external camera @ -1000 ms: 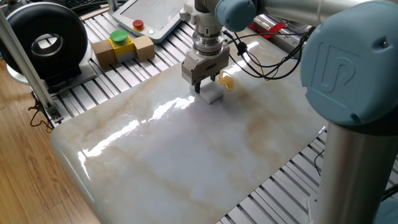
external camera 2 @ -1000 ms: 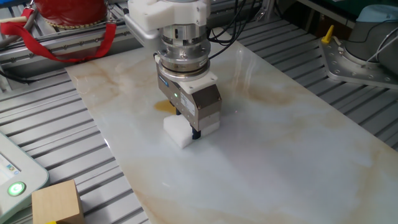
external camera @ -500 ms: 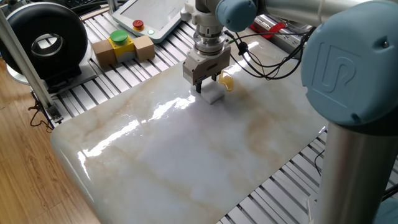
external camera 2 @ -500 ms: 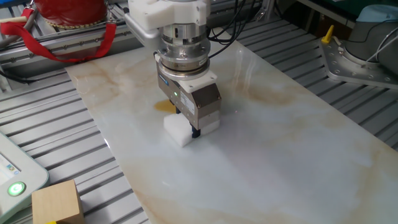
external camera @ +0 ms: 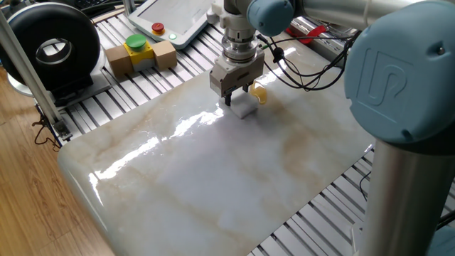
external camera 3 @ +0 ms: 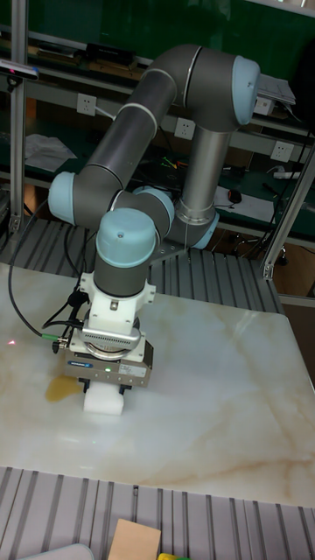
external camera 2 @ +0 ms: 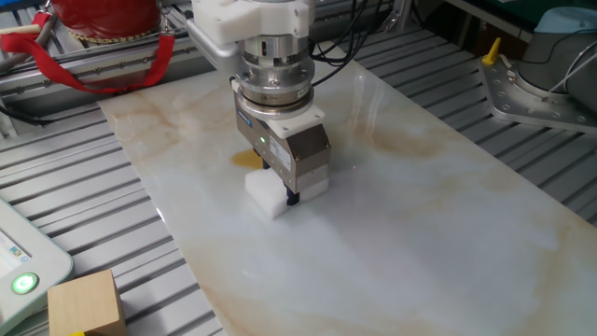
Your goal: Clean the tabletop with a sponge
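The white marble tabletop (external camera: 213, 178) (external camera 2: 420, 215) (external camera 3: 219, 394) carries a small amber stain (external camera: 259, 93) (external camera 2: 244, 160) (external camera 3: 59, 388). A white foam sponge (external camera: 244, 107) (external camera 2: 269, 196) (external camera 3: 103, 399) rests on the slab right beside that stain. My gripper (external camera: 233, 99) (external camera 2: 291, 193) (external camera 3: 105, 388) points straight down and is shut on the sponge, pressing it against the surface. The near fingertip shows plainly; the far one is partly hidden by the foam.
Two tan wooden blocks with a yellow, green-buttoned box between them sit on the ribbed frame beyond the slab's edge. A white pendant with a red button (external camera: 165, 20) lies behind them. A black round device (external camera: 51, 47) stands at the far left, and red gear (external camera 2: 103, 23) at the back.
The gripper and sponge have barely moved; otherwise nothing differs.
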`<state>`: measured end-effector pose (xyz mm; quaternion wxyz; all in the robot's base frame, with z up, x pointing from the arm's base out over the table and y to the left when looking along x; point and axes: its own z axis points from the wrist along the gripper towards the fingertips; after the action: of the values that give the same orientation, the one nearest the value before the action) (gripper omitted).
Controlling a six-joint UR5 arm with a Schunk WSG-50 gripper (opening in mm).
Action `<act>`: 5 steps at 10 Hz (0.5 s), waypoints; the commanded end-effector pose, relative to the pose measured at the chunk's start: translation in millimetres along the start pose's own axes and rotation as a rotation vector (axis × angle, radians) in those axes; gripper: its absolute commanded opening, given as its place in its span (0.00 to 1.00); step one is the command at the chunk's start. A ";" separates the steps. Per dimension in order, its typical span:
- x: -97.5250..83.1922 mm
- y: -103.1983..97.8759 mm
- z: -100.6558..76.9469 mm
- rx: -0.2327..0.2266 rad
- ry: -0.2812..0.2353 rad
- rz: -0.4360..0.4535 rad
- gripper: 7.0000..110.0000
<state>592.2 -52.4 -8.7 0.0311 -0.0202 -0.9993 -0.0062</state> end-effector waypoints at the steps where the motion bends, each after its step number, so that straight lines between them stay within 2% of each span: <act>1: -0.4 -3.4 0.7 -0.007 -0.003 0.003 0.00; 5: 0.0 -7.3 -4.2 -0.010 -0.002 -0.005 0.00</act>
<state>591.4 -58.0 -8.1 0.0311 -0.0167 -0.9994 -0.0060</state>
